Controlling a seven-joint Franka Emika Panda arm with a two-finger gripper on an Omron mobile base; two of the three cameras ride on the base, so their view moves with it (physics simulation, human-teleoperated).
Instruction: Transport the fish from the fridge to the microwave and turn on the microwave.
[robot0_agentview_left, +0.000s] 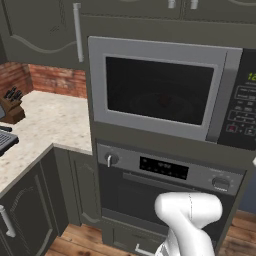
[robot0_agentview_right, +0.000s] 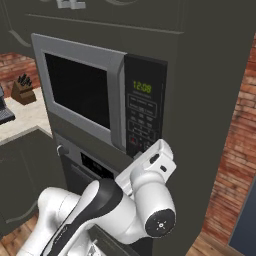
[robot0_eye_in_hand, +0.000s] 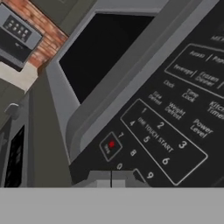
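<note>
The microwave (robot0_agentview_left: 160, 90) (robot0_agentview_right: 80, 90) is built into the dark cabinet wall, and its door is closed. Behind the dark glass a faint reddish spot (robot0_agentview_left: 164, 100) shows; I cannot tell whether it is the fish. The black button panel (robot0_agentview_left: 242, 112) (robot0_agentview_right: 144, 112) (robot0_eye_in_hand: 175, 131) sits right of the door, with green digits lit. My gripper (robot0_agentview_right: 139, 155) (robot0_eye_in_hand: 111, 177) is shut with nothing in it, its tips right at the panel's lower edge, just below a red-marked button (robot0_eye_in_hand: 111, 144). The fridge is out of view.
A knobbed oven (robot0_agentview_left: 165, 170) sits directly under the microwave. To the left runs a speckled counter (robot0_agentview_left: 45, 125) with a knife block (robot0_agentview_left: 12, 105) against a brick wall. Dark cabinets stand above and below, and a wooden floor lies underneath.
</note>
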